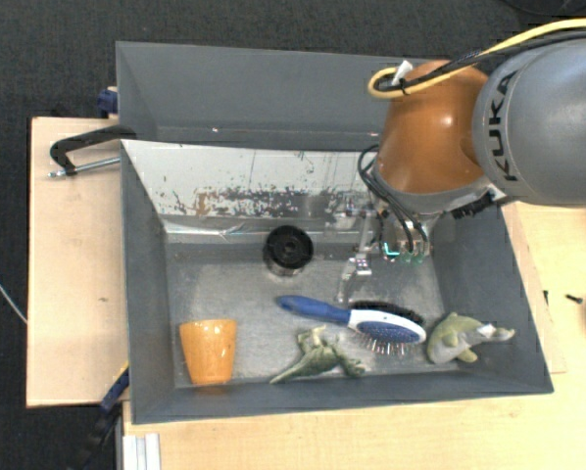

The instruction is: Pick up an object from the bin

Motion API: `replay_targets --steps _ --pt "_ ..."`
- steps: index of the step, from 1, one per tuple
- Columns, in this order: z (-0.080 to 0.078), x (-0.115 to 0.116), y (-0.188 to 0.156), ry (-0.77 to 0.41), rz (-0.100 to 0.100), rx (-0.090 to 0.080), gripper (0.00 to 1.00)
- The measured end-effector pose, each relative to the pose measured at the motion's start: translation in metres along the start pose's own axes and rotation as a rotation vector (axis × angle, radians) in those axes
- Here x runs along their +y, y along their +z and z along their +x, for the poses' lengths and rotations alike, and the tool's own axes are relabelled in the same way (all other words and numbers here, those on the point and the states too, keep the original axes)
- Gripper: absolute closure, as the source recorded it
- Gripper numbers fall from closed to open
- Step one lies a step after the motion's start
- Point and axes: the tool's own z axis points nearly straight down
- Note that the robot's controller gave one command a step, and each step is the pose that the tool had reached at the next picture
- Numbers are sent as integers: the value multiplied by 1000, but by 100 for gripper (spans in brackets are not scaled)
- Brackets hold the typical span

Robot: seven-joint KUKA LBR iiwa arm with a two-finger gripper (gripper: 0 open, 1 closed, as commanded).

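Entry: blue-handled hairbrush [357,318] on the floor of the bin [146,292], gripper [355,274] poised just beyond its handle, opening not discernible, nothing seen held; green dinosaur [317,356] beside the brush; best lowered squarely across the handle, clear of the bristles.

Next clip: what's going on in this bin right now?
The robot arm reaches in from the right, and its gripper hangs low near the back of the grey bin. It is beside a black round thing and just above the handle end of a blue-handled hairbrush. An orange cup, a green toy dinosaur and a pale green toy lie along the front. Everything rests on the floor; nothing is lifted yet.
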Motion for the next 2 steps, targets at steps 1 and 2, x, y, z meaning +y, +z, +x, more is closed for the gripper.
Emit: replay_targets --steps 1,2 --pt "37 -6 85 25 -2 -16 0" --pt "36 -6 83 24 -1 -19 100"
